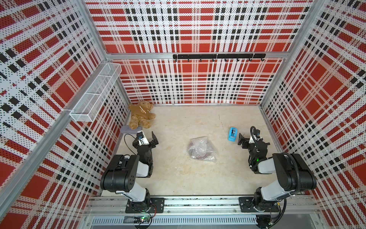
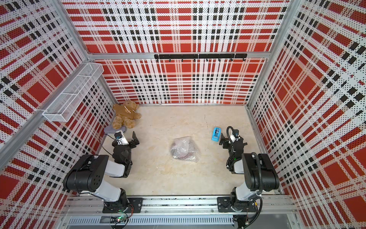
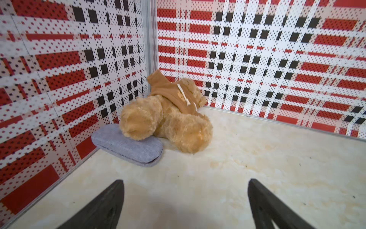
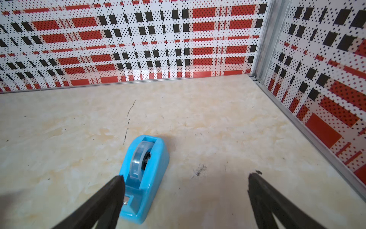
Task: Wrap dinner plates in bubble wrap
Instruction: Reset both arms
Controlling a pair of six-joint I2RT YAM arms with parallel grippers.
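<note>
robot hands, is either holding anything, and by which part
Nothing is held: the left hand and right hand are open and empty, the bubble wrap lying apart from both.

Legible text: none.
You could read no word, number or brand, not even on the tape dispenser (image 4: 154, 168) or teddy bear (image 3: 174, 123).

The bubble wrap (image 1: 201, 147) is clear, crinkly, shiny plastic; the plate (image 1: 202, 155) shows dark red through it. The tape dispenser (image 4: 145, 178) is glossy blue plastic, its roll translucent. The teddy bear (image 3: 168, 123) is fuzzy tan plush; the case (image 3: 126, 146) touching the teddy bear is matt grey woven cloth. The tabletop (image 4: 217, 123) is smooth, cream, marbled, lightly scuffed.
</note>
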